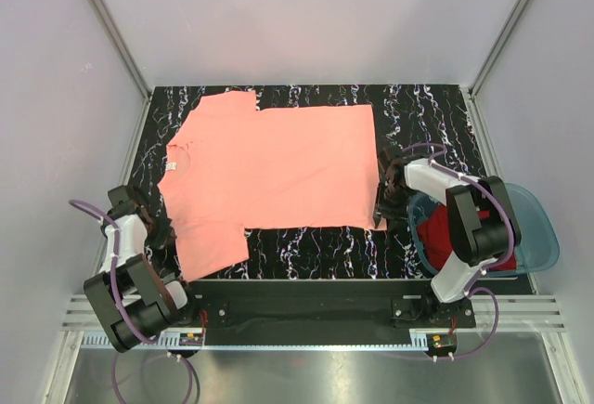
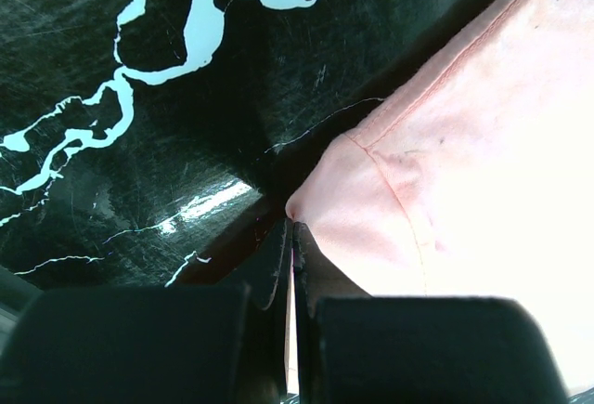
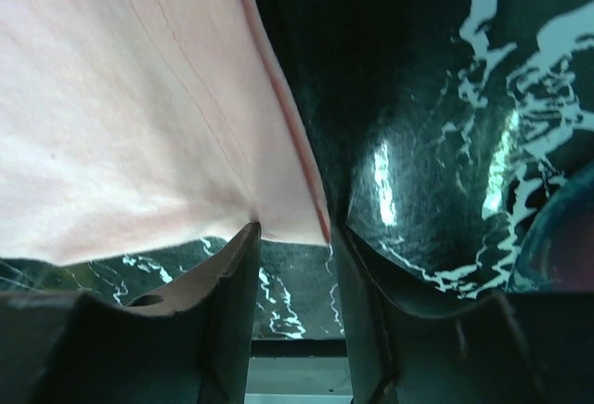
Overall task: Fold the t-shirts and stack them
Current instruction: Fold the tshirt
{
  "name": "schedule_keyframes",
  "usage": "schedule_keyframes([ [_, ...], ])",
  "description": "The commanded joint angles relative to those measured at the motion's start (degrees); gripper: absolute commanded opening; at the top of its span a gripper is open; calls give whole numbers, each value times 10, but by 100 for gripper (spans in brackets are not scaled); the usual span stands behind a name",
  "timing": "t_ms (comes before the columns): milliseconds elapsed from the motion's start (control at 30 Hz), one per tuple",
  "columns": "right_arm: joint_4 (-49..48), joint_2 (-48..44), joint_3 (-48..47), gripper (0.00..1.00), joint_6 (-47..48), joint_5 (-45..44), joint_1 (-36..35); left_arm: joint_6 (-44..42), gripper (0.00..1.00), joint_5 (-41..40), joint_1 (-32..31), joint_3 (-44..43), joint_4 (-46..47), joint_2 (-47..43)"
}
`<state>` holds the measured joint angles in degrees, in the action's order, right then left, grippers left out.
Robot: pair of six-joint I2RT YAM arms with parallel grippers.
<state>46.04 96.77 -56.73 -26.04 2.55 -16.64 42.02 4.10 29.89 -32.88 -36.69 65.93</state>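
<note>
Black marbled tabletop (image 1: pixel 427 107), pale enclosure walls.

Right gripper (image 3: pixel 292 232): jaws part-way apart and low on the surface. They straddle the near hem corner of the salmon-pink t-shirt (image 1: pixel 278 167) and are not yet closed on the cloth.

Left gripper (image 2: pixel 290 223): jaws pressed together at the near shoulder, apparently nipping the cloth there.

The shirt lies spread flat, neck to the left and hem to the right. The dark red t-shirt (image 1: pixel 444 237) sits bunched in the blue basin (image 1: pixel 546 228), beside the right arm.

Assessment: first fold of the pink shirt, at the grasp stage. The next move calls for the right jaws to close on the hem corner. Both arms should then lift and carry the near edge across together.

Right arm: elbow raised above the basin, wrist turned leftward. Left arm: folded close to its base, wrist turned toward the sleeve.
</note>
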Motion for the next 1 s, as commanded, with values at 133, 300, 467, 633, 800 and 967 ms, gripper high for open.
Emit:
schedule_keyframes([
  [133, -37, 21, -6, 47, 0, -23, -3, -7, 0, -6, 4, -12, 0, -15],
  [300, -44, 25, 11, 38, -2, -17, -3, -3, 0, -11, 4, -13, -5, -19],
  [467, -20, -3, 21, 0, -2, -24, -3, 12, 0, -39, 4, -31, -47, -25],
  [633, 19, -18, 1, 0, -8, -42, -3, 38, 0, -88, 4, -48, -89, -32],
  [800, 18, -6, 7, 0, -9, -40, -2, 42, 0, -81, 4, -42, -89, -36],
  [967, 18, -21, -2, 0, -1, -32, -2, 36, 0, -64, -3, -48, -93, -34],
])
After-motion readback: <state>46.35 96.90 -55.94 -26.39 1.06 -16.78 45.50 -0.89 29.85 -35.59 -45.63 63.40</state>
